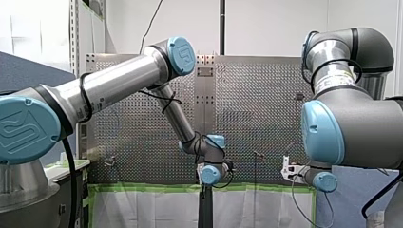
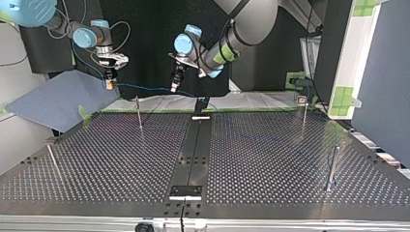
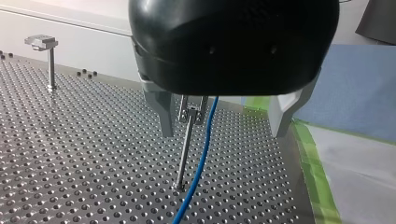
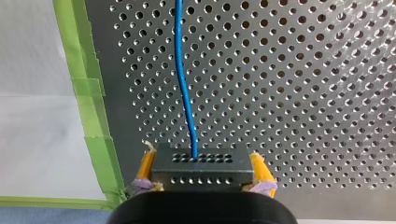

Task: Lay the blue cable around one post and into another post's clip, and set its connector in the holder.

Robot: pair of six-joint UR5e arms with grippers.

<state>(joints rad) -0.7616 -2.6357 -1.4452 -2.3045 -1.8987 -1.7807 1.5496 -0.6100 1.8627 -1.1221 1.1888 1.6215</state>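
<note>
Right gripper [image 4: 201, 161] is clamping the connector [image 4: 201, 171] at the top view's upper left, left gripper [image 3: 223, 133] is straddling the blue cable [image 4: 178, 46] open-fingered beside a post [image 3: 186, 149]; I'm judging wrap, clip and holder all undone.

Metal table [image 4: 303, 93], glossy blue cable [image 4: 178, 46], matt connector [image 4: 201, 172]

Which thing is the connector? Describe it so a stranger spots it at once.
Start at the green tape along the edge of the perforated table; my right gripper hangs near it. Clamped between its yellow pads is the connector: a small dark rectangular block with two rows of holes, and the only thing that the blue cable runs into.
</note>
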